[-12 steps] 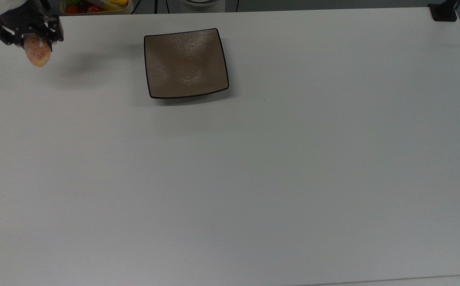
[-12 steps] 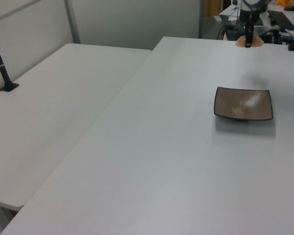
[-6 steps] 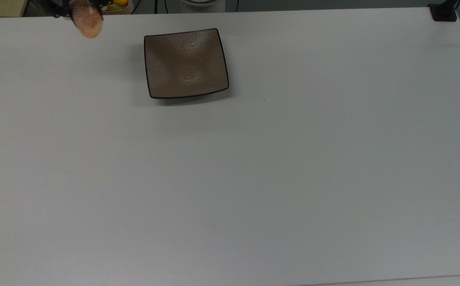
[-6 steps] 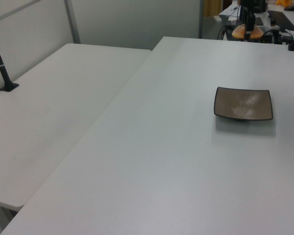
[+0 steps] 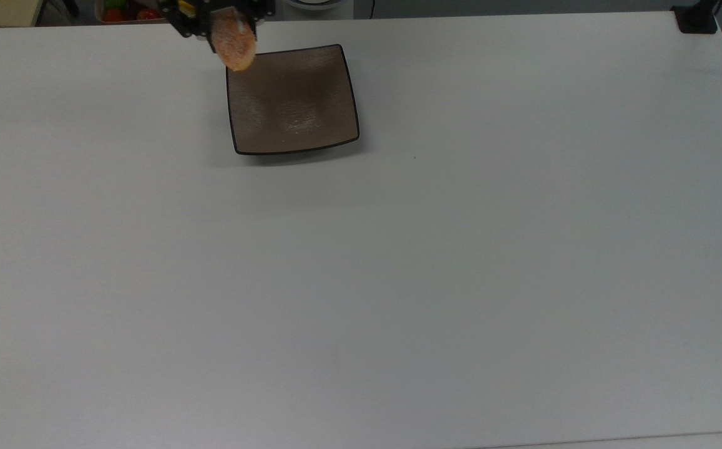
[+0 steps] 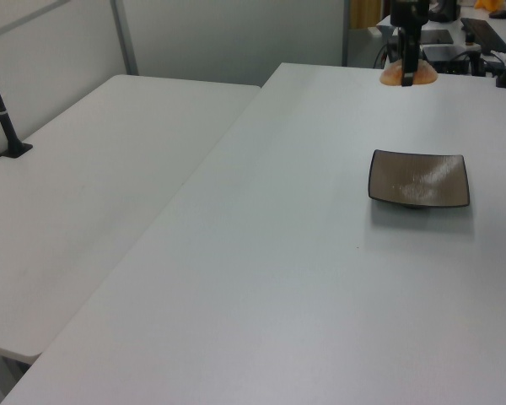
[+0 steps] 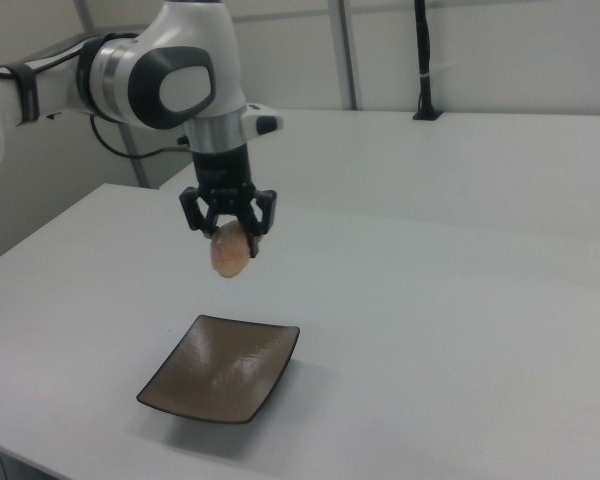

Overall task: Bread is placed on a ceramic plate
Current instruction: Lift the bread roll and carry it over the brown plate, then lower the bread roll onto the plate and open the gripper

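My gripper [image 7: 230, 236] is shut on the bread [image 7: 230, 251], a small oval orange-brown bun that hangs high above the table. In the top view the bread [image 5: 233, 43] overlaps the ceramic plate's upper left corner, held under the gripper [image 5: 223, 19]. The ceramic plate [image 5: 292, 100] is a square glossy brown dish with a dark rim and nothing on it. In the right view the plate [image 7: 223, 369] lies well below the bread. In the left view the bread [image 6: 408, 76] hangs beyond the plate [image 6: 419, 179].
The white table [image 5: 398, 262] stretches wide around the plate. A tub of colourful items [image 5: 125, 12] sits past the table's far edge at the top view's upper left. A black clamp post [image 5: 696, 19] stands at the top right corner. A second white table [image 6: 84, 194] adjoins in the left view.
The gripper has carried the bread from the top view's far left rightward along the back edge, and it now hangs by the plate's upper left corner.
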Robot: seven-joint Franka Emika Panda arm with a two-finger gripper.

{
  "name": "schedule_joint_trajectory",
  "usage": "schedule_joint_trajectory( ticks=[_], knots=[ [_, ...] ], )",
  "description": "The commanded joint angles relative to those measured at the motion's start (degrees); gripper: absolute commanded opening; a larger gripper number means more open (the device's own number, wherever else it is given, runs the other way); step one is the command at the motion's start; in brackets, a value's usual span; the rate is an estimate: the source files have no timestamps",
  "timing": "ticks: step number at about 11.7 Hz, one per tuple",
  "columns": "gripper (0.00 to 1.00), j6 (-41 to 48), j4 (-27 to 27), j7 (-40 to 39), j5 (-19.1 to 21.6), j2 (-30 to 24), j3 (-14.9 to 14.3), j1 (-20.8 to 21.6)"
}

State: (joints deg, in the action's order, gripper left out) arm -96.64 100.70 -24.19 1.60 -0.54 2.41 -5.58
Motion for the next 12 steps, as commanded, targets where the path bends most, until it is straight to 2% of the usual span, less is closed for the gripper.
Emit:
schedule_joint_trajectory(
  ticks=[1, 5, 8, 12],
  knots=[
    [0.55, 1.0, 4.1, 4.9, 0.5, -1.1, -0.3, 4.1],
    [0.57, -1.3, 11.3, 5.1, 0.5, -1.0, -0.3, 6.9],
    [0.59, -8.0, 17.3, 9.3, 0.2, -0.1, -0.3, 8.3],
    [0.61, -18.1, 24.4, 10.8, -0.1, 0.5, -0.3, 8.7]
  ],
)
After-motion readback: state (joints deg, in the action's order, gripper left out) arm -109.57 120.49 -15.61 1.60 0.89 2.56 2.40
